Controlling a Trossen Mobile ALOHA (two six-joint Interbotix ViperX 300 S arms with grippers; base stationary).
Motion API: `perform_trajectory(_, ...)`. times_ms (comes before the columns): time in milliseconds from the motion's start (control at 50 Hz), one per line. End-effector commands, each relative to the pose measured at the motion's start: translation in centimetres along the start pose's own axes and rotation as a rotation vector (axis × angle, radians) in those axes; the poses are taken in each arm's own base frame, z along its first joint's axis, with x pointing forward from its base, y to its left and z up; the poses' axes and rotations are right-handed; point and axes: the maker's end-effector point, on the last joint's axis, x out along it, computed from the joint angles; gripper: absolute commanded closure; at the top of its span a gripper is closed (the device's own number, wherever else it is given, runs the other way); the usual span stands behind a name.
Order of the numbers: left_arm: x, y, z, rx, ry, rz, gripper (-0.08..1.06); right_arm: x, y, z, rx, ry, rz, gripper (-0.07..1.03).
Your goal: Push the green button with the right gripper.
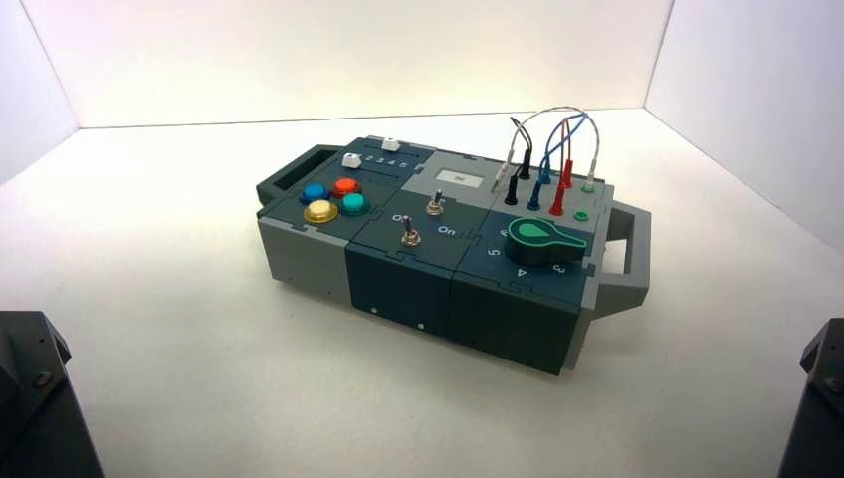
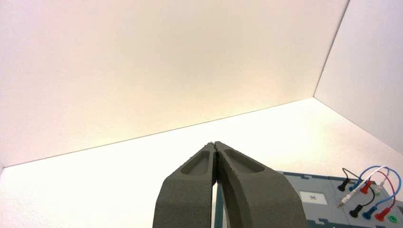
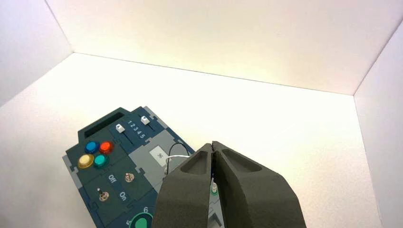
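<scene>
The green button [image 1: 354, 203] is a small teal-green dome at the left end of the box [image 1: 398, 284]. It sits beside blue [image 1: 314, 192], red-orange [image 1: 345, 186] and yellow [image 1: 320, 211] buttons. In the right wrist view the green button [image 3: 100, 161] lies far from my right gripper [image 3: 212, 145], which is shut, empty and held high clear of the box. My left gripper [image 2: 215, 145] is shut and empty, off the box. In the high view only the arm bases show, at the bottom left corner [image 1: 30, 398] and the bottom right corner [image 1: 821, 398].
The box stands turned on a white floor with white walls around. It bears two toggle switches [image 1: 410, 236], a large green pointer knob [image 1: 542, 239], plugged wires [image 1: 552, 149], two white sliders [image 1: 350, 159] and end handles [image 1: 627, 254].
</scene>
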Motion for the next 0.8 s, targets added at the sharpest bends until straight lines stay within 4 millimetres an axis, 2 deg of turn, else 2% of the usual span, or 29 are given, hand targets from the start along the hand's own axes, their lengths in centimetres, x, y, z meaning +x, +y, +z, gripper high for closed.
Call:
perform_trajectory(20,-0.2,-0.2,1.5,-0.001,-0.035,-0.007,1.01,0.0,0.1,0.7,-0.001,-0.008,0.006,0.99)
perform_trajectory(200,-0.1,-0.2,1.4,0.0,-0.034,-0.006,1.01,0.1,0.2,0.6,-0.002,-0.006,0.008,0.99)
perform_trajectory(360,-0.2,-0.2,1.4,-0.001,-0.035,-0.006,1.01,0.2,1.1,0.5,-0.015,0.004,0.05,0.99)
perform_trajectory(500,0.0,-0.1,1.4,0.0,-0.035,-0.006,1.01,1.3,3.5,-0.8,-0.054,0.094,0.153,0.99)
perform_trajectory(660,0.4,-0.1,1.2,0.001,-0.017,-0.005,1.01,3.8,7.8,-3.2,-0.111,0.292,0.289,0.99)
perform_trajectory(800,0.3,-0.1,1.3,0.001,-0.02,-0.005,1.01,6.1,10.6,-3.2,-0.111,0.387,0.342,0.99)
